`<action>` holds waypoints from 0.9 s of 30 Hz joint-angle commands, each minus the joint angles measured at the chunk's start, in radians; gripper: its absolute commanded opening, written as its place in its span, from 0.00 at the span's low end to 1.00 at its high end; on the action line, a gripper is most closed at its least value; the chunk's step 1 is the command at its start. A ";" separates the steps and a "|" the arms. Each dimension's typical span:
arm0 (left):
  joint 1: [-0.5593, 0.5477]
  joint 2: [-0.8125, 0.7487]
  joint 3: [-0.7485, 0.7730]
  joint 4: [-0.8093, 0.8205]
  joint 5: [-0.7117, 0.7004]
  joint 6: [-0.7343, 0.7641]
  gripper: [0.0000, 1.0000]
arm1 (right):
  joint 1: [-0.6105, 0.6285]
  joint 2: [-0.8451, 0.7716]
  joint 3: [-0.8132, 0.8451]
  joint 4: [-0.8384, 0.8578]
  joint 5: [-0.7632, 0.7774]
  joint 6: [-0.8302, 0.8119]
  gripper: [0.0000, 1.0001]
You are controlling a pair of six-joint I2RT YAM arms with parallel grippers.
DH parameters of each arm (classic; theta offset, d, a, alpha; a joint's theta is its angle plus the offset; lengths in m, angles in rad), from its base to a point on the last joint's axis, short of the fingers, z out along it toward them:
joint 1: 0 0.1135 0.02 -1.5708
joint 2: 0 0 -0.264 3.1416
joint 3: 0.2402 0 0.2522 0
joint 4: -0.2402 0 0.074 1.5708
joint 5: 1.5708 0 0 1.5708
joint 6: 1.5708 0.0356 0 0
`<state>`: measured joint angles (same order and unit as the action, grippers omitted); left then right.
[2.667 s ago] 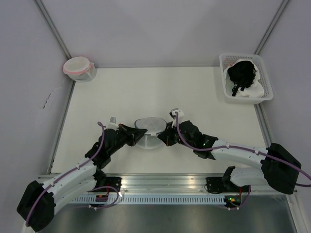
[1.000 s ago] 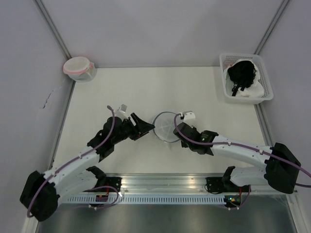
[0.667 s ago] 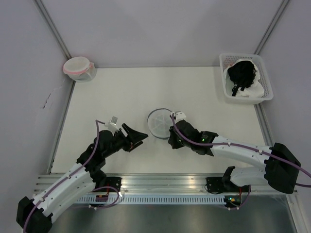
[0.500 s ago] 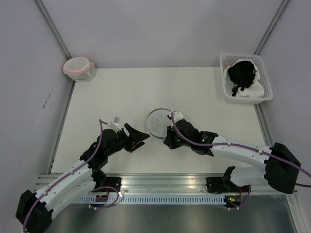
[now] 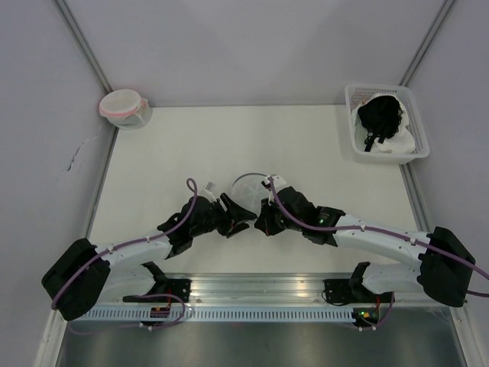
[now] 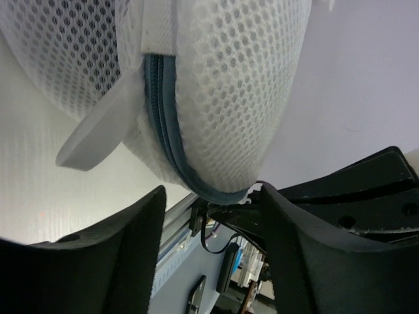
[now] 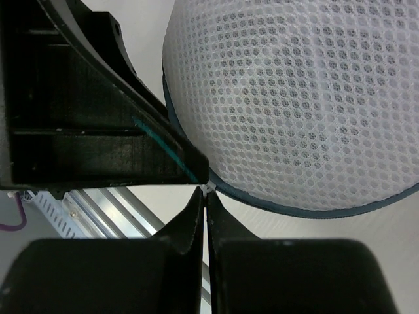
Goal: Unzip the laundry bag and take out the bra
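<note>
Two matching arms. Left arm (image 5: 130, 258) and right arm (image 5: 382, 238): white links, black joint housings. Bulky black shoulder blocks (image 5: 72, 277) at 7 and 5 o'clock of the table. A purple cable (image 5: 359, 228) is strung along each arm. Left gripper (image 6: 211, 196): matte black wedge fingers (image 6: 124, 255), with a thin teal stripe (image 7: 163, 147) on one edge. Right gripper (image 7: 204, 193): black, slim tips. Tiny green light (image 5: 318, 218) on the right wrist.

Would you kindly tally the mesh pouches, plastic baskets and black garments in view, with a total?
Mesh pouches: 2, the blue-rimmed laundry bag and the pink-rimmed pouch
Plastic baskets: 1, the basket
Black garments: 1, the bra
Total: 4
</note>
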<state>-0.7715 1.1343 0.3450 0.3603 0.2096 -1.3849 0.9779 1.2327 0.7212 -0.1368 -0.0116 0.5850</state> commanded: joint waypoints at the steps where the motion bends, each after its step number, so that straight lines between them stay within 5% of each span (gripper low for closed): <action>1: -0.003 -0.007 0.035 0.101 -0.068 -0.043 0.61 | 0.004 -0.036 -0.003 0.020 -0.027 -0.022 0.00; 6: -0.005 -0.028 0.054 0.037 -0.125 -0.025 0.12 | 0.005 -0.064 -0.009 -0.039 -0.010 -0.033 0.00; 8: -0.005 -0.027 0.055 0.025 -0.131 -0.022 0.03 | 0.008 -0.073 -0.008 -0.085 0.001 -0.037 0.00; 17: -0.005 -0.025 0.080 -0.024 -0.081 0.049 0.02 | 0.002 -0.012 0.058 -0.466 0.415 0.054 0.00; 27: 0.015 0.030 0.228 -0.196 0.079 0.250 0.02 | -0.067 0.089 0.127 -0.455 0.714 0.029 0.00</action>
<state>-0.7742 1.1446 0.4839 0.2291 0.2157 -1.2617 0.9539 1.2991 0.8066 -0.5247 0.5034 0.6380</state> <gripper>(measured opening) 0.041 0.008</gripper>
